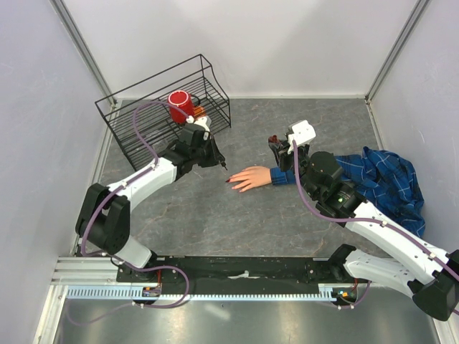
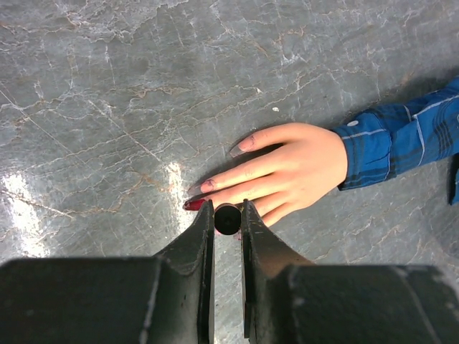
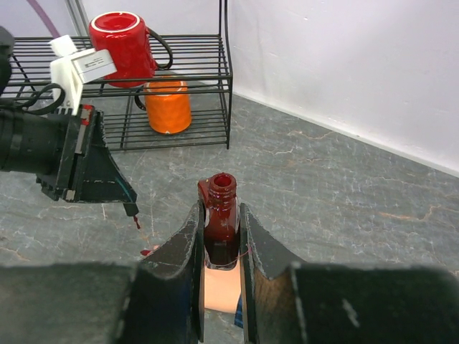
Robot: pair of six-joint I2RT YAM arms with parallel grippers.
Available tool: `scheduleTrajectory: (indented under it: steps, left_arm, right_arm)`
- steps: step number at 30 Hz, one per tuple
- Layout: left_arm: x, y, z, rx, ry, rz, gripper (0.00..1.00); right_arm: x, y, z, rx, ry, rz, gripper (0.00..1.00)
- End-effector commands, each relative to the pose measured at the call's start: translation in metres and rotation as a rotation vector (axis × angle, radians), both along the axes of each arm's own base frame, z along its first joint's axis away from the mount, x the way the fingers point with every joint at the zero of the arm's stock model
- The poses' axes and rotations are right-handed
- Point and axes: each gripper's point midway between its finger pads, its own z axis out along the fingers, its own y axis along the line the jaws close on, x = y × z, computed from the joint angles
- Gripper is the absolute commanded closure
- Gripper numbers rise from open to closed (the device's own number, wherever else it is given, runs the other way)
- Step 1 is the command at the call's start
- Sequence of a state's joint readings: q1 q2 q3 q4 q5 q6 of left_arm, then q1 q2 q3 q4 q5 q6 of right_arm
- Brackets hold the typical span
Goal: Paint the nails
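Right now the left gripper [image 2: 228,209] is shut tight on the small dark round cap of the polish brush [image 2: 228,219]. The peach-coloured fake hand with a blue plaid cuff [image 2: 294,168] lies flat on the grey stone-look table [image 2: 107,86]. Its long way runs side to side. The tiny fingertip nails [image 2: 208,185] point toward the left arm, so that arm is the nearer one. The brush hangs right by the fingertips, but I cannot tell if it touches. One nail [image 2: 193,204] looks dark red and the others look pale pink.

The right gripper [image 3: 219,215] squeezes the open dark red polish bottle [image 3: 222,190], held above the wrist end of the hand. The right wrist view shows the wet red brush tip [image 3: 135,218]. The left wrist view hides it under the cap.
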State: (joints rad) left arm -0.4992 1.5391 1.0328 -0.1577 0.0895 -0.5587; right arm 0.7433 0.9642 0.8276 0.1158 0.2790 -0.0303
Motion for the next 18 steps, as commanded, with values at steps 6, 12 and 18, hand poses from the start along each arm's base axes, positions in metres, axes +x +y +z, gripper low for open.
scheduleTrajectory:
  steps: [6,12,18]
  left_arm:
    - [-0.010,-0.022,0.042,-0.083,-0.072,-0.173,0.98]
    - [-0.034,-0.022,0.122,-0.109,-0.270,-0.328,0.98]
    - [-0.091,-0.018,0.204,-0.144,-0.410,-0.550,0.98]
  right_arm:
    - [-0.009,0.009,0.031,0.048,-0.031,0.073,1.00]
    - [-0.031,0.025,0.034,0.038,0.046,0.216,1.00]
    - [-0.091,0.046,0.015,-0.009,0.209,0.526,1.00]
